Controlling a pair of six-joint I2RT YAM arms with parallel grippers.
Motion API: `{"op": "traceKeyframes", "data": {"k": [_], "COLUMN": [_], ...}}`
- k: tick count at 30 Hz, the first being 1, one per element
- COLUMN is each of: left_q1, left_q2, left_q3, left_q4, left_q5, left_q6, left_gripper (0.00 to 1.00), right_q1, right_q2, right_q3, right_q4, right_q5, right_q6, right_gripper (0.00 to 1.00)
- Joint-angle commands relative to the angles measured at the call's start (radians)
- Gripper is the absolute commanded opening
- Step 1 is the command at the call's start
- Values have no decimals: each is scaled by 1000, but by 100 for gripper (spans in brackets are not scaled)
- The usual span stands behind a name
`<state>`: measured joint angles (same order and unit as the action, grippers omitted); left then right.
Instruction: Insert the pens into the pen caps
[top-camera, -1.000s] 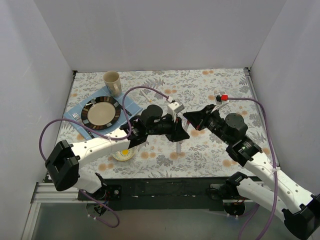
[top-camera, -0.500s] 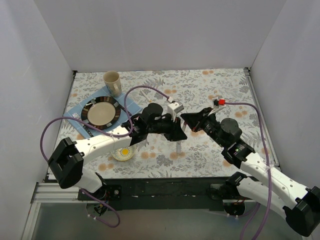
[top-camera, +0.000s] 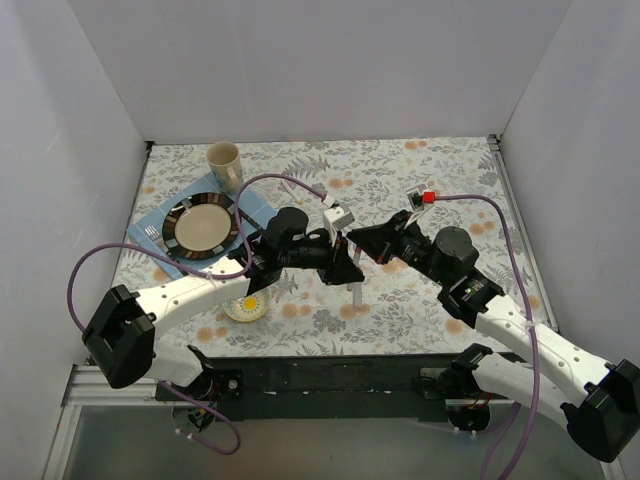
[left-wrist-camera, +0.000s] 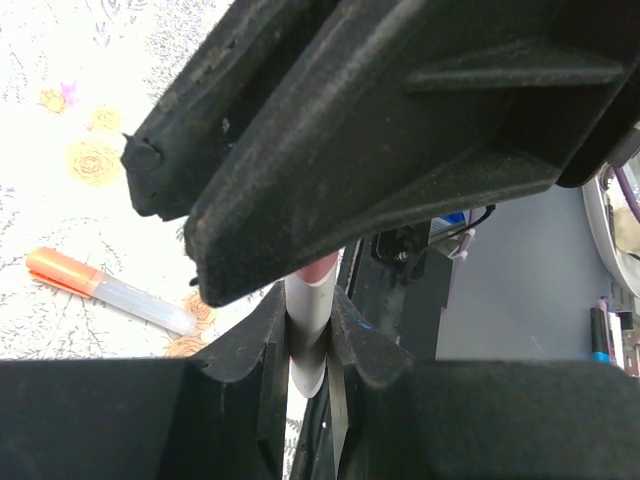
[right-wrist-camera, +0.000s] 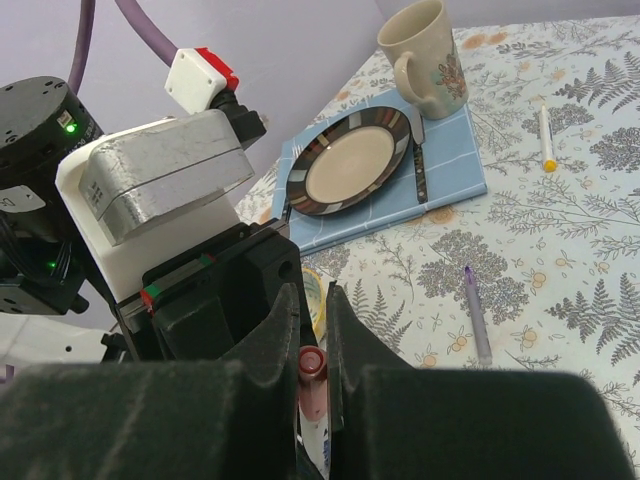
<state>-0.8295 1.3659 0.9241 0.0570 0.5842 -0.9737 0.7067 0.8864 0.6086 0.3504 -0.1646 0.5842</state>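
**A:** Left wrist view first: what did the left pincer (left-wrist-camera: 307, 300) have?

**B:** It was clamped on the pale grey pen barrel with a pinkish tip (left-wrist-camera: 305, 345), held above the floral surface (left-wrist-camera: 60, 120), with the tip pointing towards the right arm.

**A:** And the right pincer (right-wrist-camera: 312, 340)?

**B:** It was closed around the stubby pink-red plastic cap (right-wrist-camera: 312, 362), its closed end showing. I judged both axes needed lining up first, then a slow, straight press. A skewed push could have slipped the thin barrel.
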Motion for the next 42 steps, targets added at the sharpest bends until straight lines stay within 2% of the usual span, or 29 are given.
{"op": "traceKeyframes", "data": {"k": [1,5,9,13,21,27,34,38,42], "left_q1": [87,118,153,179,185,185,190,198,198], "left_q2": [-99,-102,-100,-100,-103,-103,-102,-88,-90], "left_q3": [73,81,82,87,90,119,136,148,151], "left_q4": [305,285,307,322,348,326,331,348,386], "left_q5": [-211,-190,-159,-98,-66,-118,-126,-104,-87], "left_q6": [32,40,27,6,-19,6,30,24,-5], "left_gripper": [0,0,0,0,0,0,0,0,0], "right_q1": [68,68,68,69,82,88,94,99,99], "right_q2": [45,40,78,83,43,49,59,83,79], "right_q3": [-40,-52,-46,-1,-105,-171,-144,-205,-219], "right_q4": [-349,-416,-413,-516,-334,-222,-341,-178,-110], "right_q5": [-311,-322,-417,-405,-446,-481,-446,-516,-504], "right_q6": [36,-1,-52,-138,-127,23,-6,74,136], "right_gripper": [1,1,1,1,1,1,1,1,1]}}
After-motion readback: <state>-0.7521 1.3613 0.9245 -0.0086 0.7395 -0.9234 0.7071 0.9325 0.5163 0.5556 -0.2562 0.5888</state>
